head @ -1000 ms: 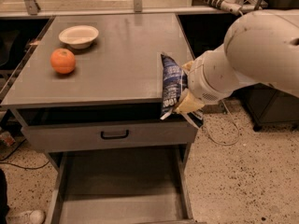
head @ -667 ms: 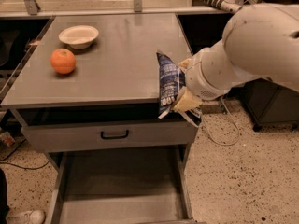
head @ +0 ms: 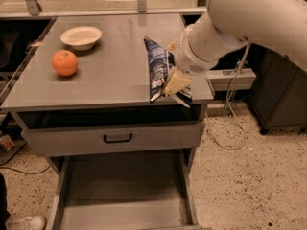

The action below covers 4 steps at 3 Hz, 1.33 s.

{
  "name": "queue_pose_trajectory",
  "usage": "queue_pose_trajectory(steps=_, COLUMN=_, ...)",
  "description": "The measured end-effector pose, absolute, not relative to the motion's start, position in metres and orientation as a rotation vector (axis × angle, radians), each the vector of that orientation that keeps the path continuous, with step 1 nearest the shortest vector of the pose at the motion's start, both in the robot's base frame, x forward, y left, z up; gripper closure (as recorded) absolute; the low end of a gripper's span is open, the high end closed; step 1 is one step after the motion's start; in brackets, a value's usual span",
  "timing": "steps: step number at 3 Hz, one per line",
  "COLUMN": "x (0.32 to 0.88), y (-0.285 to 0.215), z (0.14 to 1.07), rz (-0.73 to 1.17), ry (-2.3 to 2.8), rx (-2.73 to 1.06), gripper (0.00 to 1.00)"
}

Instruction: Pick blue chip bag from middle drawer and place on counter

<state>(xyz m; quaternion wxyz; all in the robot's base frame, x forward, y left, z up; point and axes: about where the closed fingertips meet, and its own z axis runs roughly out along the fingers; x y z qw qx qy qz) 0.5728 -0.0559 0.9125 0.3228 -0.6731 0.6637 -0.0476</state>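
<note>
The blue chip bag point(head: 158, 68) hangs upright in my gripper point(head: 173, 78), over the right front part of the counter point(head: 105, 75). The gripper is shut on the bag, with a cream finger point(head: 176, 84) pressed on its right side. The bag's lower end is level with the counter's front edge. The middle drawer point(head: 122, 193) is pulled out below, with a bare grey floor. My white arm point(head: 240, 18) reaches in from the upper right.
An orange point(head: 64, 62) and a white bowl point(head: 81, 36) sit on the left part of the counter. A closed top drawer with a black loop handle point(head: 117, 138) is under the counter. A speckled floor point(head: 244, 176) lies to the right.
The gripper has carried the bag a little to the left and further over the counter. The orange, bowl and drawers have not moved.
</note>
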Motion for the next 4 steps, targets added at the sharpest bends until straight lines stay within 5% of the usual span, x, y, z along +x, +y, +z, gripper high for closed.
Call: queue_pose_trajectory(steps=4, x=0.648, y=0.0, z=0.886, rz=0.007, ry=1.706, rx=-1.93, gripper=1.0)
